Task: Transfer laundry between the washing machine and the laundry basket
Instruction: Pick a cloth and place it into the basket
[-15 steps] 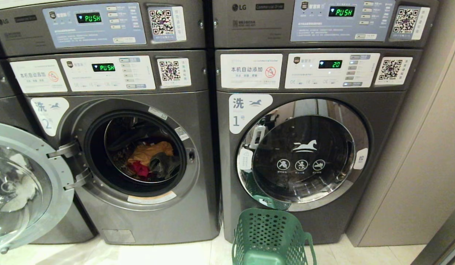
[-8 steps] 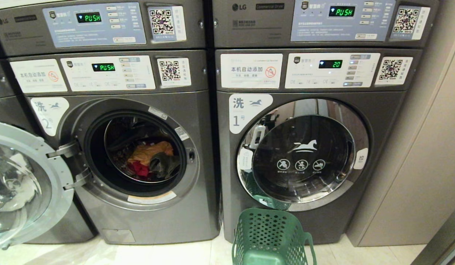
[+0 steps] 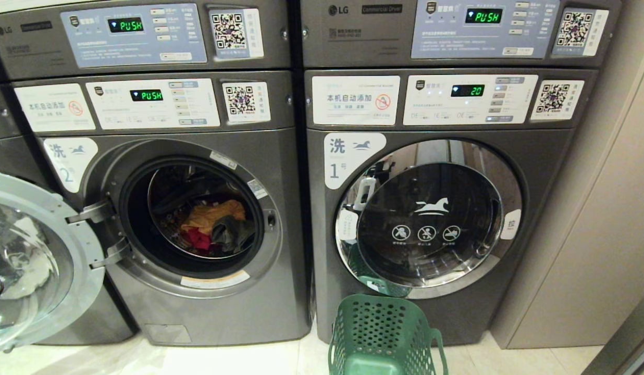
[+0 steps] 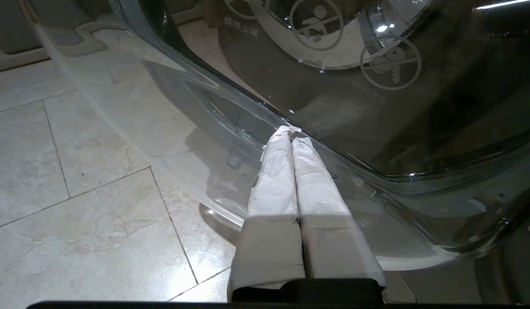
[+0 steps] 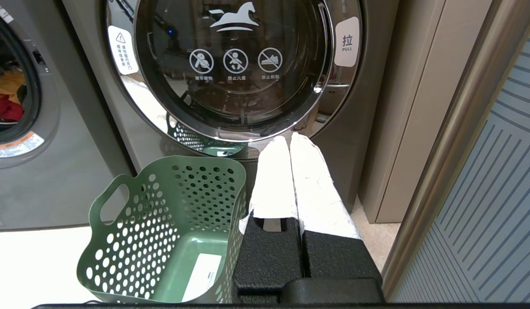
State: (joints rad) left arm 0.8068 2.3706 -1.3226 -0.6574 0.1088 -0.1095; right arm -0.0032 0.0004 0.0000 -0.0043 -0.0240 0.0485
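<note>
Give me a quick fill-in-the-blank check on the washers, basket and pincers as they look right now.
1. The washer with clothes in its drum has its door ____.
2. The green basket holds ____ laundry.
3. The right washer display reads ____.
4. The left pincer, tips at the open door glass, is ____.

Missing words: open; no; 20; shut

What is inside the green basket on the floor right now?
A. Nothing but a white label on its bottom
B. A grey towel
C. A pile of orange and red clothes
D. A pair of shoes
A: the right wrist view looks down into the green basket, showing only a bare bottom with a white label; the coloured clothes lie in the open washer's drum.
</note>
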